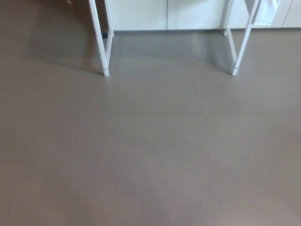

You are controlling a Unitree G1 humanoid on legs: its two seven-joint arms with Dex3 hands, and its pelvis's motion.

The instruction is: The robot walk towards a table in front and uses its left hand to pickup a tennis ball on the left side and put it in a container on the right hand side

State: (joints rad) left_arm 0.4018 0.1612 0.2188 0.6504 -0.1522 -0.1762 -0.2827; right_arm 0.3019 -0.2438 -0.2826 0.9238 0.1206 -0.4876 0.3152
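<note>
Neither the tennis ball nor the container shows in the head view. No tabletop is visible. Only two pairs of white table legs appear at the top of the picture, the left pair (104, 42) and the right pair (237, 44), standing on the floor. Neither of my hands nor any part of my arms is in the picture.
Grey-brown floor (150, 150) fills most of the view, stretching from the bottom edge to the legs. Behind the legs runs a white wall or cabinet front (164, 14). A shadow lies on the floor left of the left legs.
</note>
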